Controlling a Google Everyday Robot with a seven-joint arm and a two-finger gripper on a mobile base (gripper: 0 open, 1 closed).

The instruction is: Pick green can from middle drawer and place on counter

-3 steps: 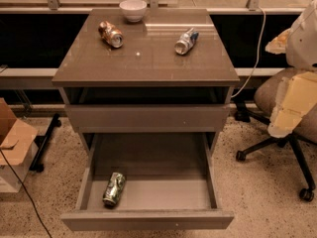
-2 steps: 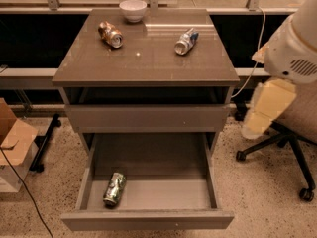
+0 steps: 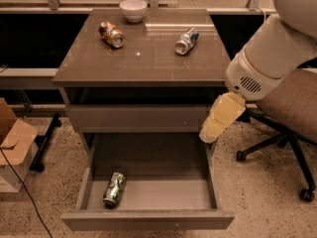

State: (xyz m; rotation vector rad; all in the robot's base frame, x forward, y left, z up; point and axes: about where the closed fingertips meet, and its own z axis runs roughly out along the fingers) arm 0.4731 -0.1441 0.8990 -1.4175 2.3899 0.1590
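The green can lies in the open middle drawer — my gripper hangs above its right wall; open or closed, I can't tell.

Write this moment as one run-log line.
hand: near right wall of middle drawer | green can: lying inside, front left, ungrasped | counter: orange-brown can, silver-blue can, bowl
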